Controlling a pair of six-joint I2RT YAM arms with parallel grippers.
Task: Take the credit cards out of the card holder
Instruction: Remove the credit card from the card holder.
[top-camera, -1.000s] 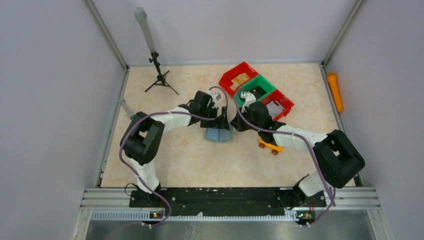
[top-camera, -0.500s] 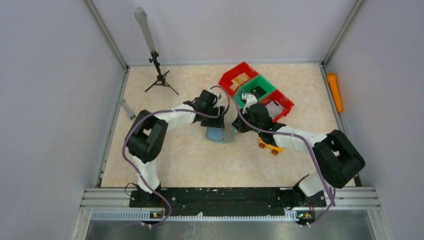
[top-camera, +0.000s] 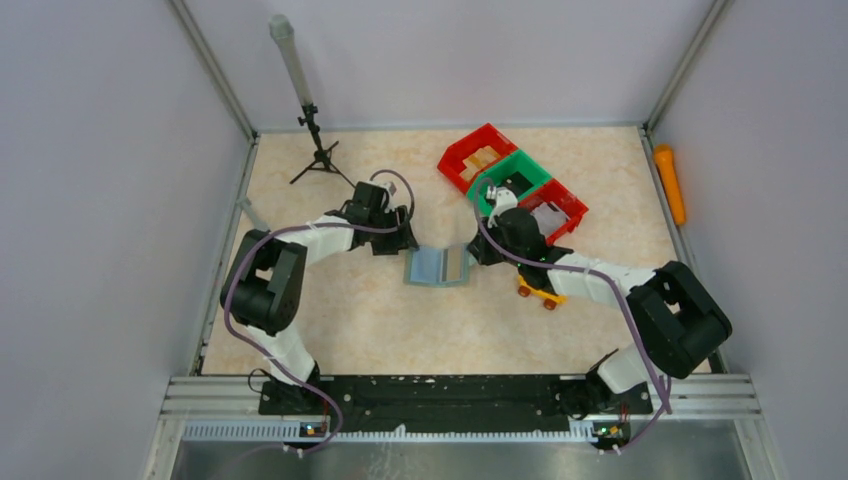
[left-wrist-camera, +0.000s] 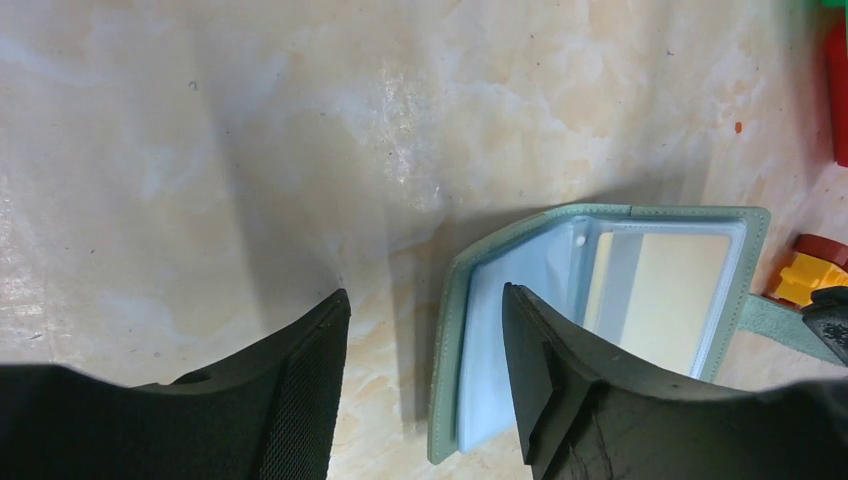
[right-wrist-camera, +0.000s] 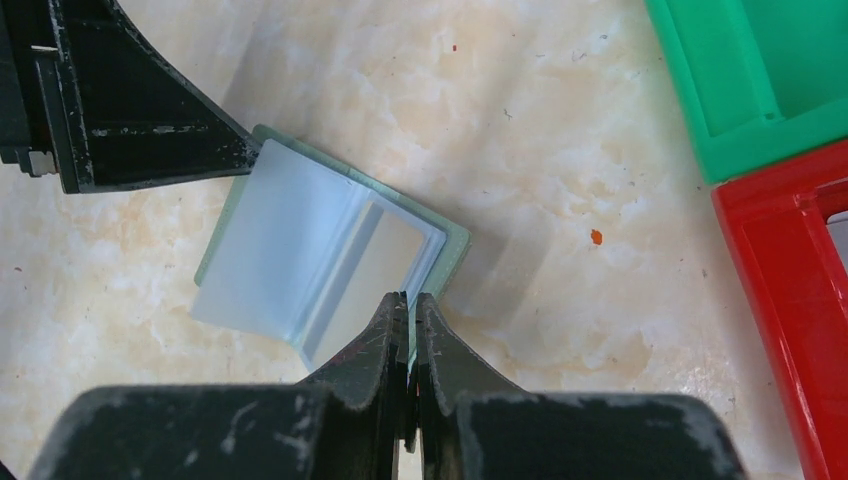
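The card holder (top-camera: 438, 265) lies spread open on the table, grey-green outside with pale blue clear sleeves inside (right-wrist-camera: 300, 250). My right gripper (right-wrist-camera: 410, 298) is shut on its right edge, the thin flap pinched between the fingertips. My left gripper (left-wrist-camera: 425, 300) is open at the holder's left side. The holder's left edge (left-wrist-camera: 452, 360) shows between its fingers, touched by neither. A pale beige rectangle (left-wrist-camera: 660, 290) sits in one sleeve. I cannot tell whether it is one of the credit cards.
A red bin (top-camera: 478, 155), a green bin (top-camera: 512, 178) and a second red bin (top-camera: 553, 205) stand in a row behind the right gripper. A yellow toy car (top-camera: 540, 293) sits by the right forearm. A small tripod (top-camera: 318, 155) stands at the back left.
The left arm has drawn back to the left and its jaws have narrowed. The holder, earlier hidden partly under both grippers, now lies spread open. The right gripper has kept its grip.
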